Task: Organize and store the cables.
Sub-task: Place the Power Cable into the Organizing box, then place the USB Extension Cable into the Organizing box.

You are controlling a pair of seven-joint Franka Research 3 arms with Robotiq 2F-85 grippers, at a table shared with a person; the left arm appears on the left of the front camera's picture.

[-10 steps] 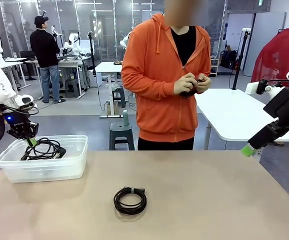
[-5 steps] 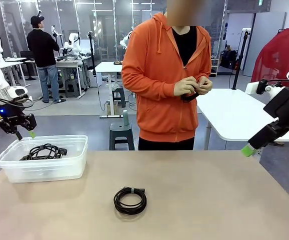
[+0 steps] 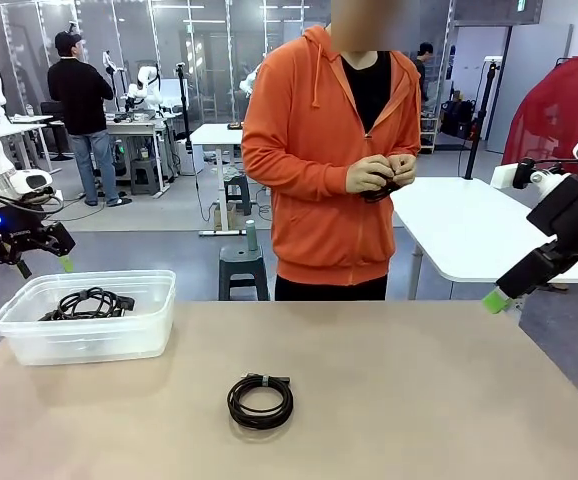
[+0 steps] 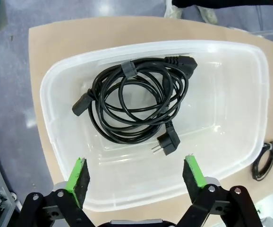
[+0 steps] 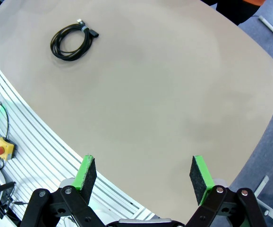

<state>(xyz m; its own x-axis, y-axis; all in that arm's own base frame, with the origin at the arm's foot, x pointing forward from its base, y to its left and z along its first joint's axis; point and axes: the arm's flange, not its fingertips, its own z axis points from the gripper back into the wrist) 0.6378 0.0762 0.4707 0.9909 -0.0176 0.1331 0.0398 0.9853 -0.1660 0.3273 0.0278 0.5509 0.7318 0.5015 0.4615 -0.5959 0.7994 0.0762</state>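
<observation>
- Our left gripper (image 4: 135, 164) hangs above the clear bin (image 4: 250, 104), jaws wide and empty.
- Inside the bin we see one coiled cable (image 4: 129, 70) lying flat.
- Our right gripper (image 5: 142, 165), also spread and empty, hovers high off the table (image 5: 174, 85).
- A second coil (image 3: 265, 380) sits mid-table, well apart from both.

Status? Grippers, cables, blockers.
Open: left gripper above bin, right gripper over table. One cable in bin, small coil mid-table. Nothing blocking it.
</observation>
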